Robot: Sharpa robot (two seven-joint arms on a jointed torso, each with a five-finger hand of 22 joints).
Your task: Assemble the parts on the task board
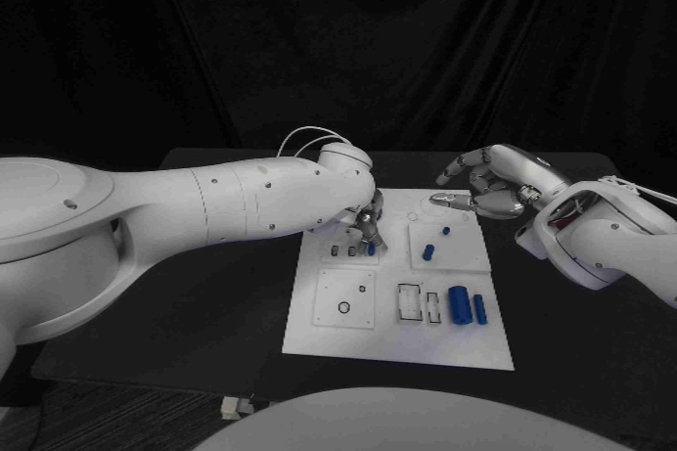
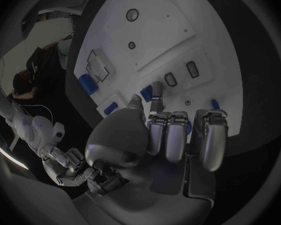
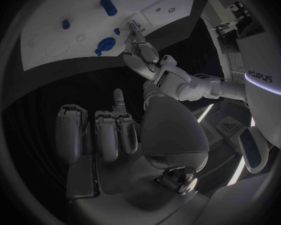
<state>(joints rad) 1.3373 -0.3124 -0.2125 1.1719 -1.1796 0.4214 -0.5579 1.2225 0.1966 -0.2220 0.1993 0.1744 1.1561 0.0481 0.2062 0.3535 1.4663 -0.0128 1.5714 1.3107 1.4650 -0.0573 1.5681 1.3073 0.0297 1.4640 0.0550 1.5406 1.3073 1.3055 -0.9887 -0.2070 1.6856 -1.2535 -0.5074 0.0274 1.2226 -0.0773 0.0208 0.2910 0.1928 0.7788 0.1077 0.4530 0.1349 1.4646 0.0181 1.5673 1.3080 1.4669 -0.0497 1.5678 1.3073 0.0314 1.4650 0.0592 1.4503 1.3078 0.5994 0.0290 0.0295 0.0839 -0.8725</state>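
Observation:
The white task board lies in the middle of the black table. My left hand reaches down over the board's far left part and pinches a small blue part between thumb and a fingertip, well above the board's surface. The left wrist view shows this blue part between the fingertips, next to dark slots. My right hand hovers above the board's far right corner with its fingers curled in and nothing in them. The right wrist view shows my left hand over the board.
A large blue cylinder and a thinner one lie on the board's right side. Two small blue parts sit farther back. A square plate with a ring hole is at the near left. Black table surrounds the board.

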